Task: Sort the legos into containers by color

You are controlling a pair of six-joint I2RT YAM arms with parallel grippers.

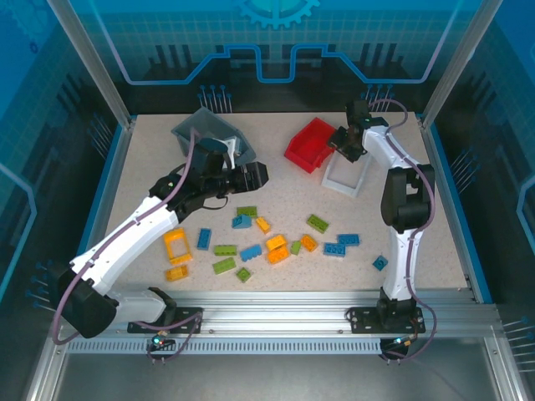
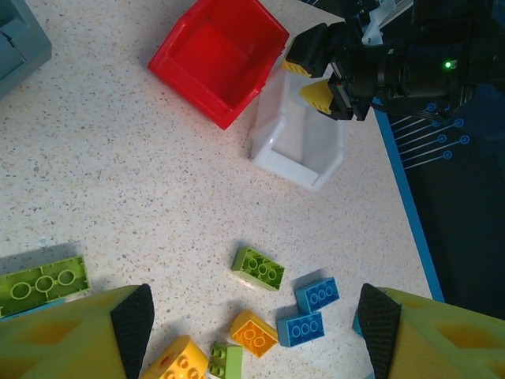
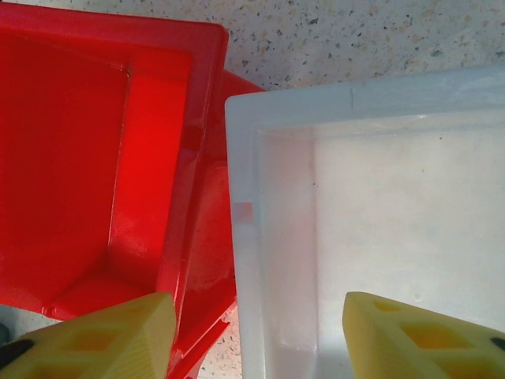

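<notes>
Several legos in orange (image 1: 276, 244), lime green (image 1: 317, 222) and blue (image 1: 348, 239) lie scattered across the middle of the table. The containers stand at the back: a gray bin (image 1: 209, 132), a red bin (image 1: 311, 144) and a white bin (image 1: 347, 175). My left gripper (image 1: 251, 175) hovers open above the table near the gray bin. Below it lie a green lego (image 2: 259, 268), two blue ones (image 2: 318, 294) and an orange one (image 2: 253, 332). My right gripper (image 3: 256, 308) is open, its jaws either side of the white bin's (image 3: 394, 197) left wall, beside the red bin (image 3: 95, 158), without touching it.
The red bin (image 2: 217, 59) and white bin (image 2: 296, 146) touch each other and look bare inside. My right gripper (image 2: 312, 76) hangs over their shared edge. A blue raised border (image 1: 443, 192) runs along the table's left and right sides. Another lime green lego (image 2: 43, 284) lies by my left finger.
</notes>
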